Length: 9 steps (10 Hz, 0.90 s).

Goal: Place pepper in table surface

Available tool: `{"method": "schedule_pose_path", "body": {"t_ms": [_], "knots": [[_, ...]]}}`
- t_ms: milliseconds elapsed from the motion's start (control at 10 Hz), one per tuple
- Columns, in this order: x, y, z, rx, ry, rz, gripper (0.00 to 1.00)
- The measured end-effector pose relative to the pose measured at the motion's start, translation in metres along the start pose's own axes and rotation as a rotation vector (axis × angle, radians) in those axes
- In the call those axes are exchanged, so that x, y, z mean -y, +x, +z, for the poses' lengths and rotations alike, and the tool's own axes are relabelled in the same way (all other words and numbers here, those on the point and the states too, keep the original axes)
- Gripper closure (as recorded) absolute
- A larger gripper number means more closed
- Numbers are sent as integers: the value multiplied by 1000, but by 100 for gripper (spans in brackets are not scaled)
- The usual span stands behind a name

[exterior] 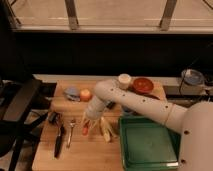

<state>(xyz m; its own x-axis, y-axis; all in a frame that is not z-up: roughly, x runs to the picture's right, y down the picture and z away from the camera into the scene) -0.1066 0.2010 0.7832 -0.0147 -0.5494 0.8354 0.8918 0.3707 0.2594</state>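
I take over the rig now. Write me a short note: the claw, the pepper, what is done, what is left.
Claw: low over the light-brown wooden tabletop, right of the metal fork.
Small slender red-orange pepper: at the claw tip, at or just above the wood; contact unclear.
Green plastic tray: to the right, not involved.
Done: pepper picked up.
Left: finish lowering the pepper to the tabletop, confirm release, lift the claw away.

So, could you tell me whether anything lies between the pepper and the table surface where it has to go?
Nothing visible does. The gripper is low over the table surface, and the pepper sits just below it, between the fork and the banana.
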Motion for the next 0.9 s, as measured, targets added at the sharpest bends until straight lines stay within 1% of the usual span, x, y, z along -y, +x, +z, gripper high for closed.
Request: {"method": "schedule_pose_path", "body": {"t_ms": [100, 200, 400, 500, 600, 700, 800, 900], "knots": [[2, 1, 14, 24, -4, -3, 99], [5, 1, 24, 45, -9, -5, 92], [5, 2, 35, 66, -13, 0, 72], [4, 2, 39, 73, -14, 3, 60], [3, 1, 40, 76, -17, 3, 52], [2, -1, 40, 78, -18, 4, 40], [1, 0, 38, 75, -16, 7, 35], [2, 0, 39, 76, -15, 6, 34]]}}
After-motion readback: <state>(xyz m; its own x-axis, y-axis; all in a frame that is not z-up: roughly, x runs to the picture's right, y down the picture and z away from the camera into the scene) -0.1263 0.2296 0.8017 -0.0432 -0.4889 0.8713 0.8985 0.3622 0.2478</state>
